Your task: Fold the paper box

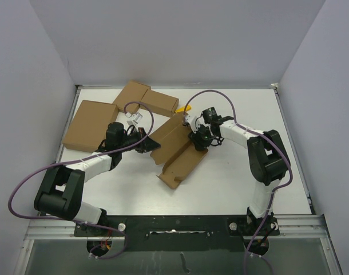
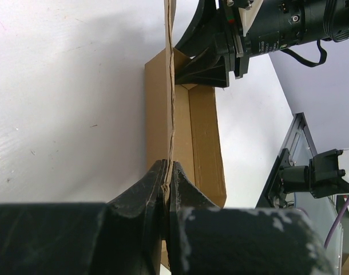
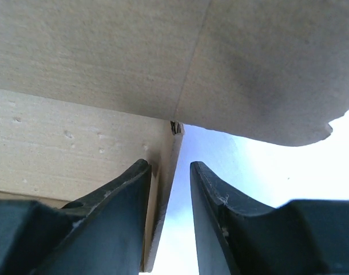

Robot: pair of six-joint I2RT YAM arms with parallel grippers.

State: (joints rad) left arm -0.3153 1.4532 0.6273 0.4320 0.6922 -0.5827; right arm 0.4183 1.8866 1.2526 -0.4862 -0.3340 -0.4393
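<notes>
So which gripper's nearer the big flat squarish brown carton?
Left. The left gripper is right of the carton; the right gripper is farther right, at the part-folded brown cardboard box.

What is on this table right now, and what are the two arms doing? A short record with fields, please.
Setting: white table
Being worked on: paper box, a brown cardboard sheet partly folded, mid-table
Left arm: jaws shut, pinching the thin edge of one flap
Right arm: jaws parted, straddling another cardboard edge without clamping it
Set aside: flat squarish carton at far left; two small cartons touching at a corner, at the far edge
</notes>
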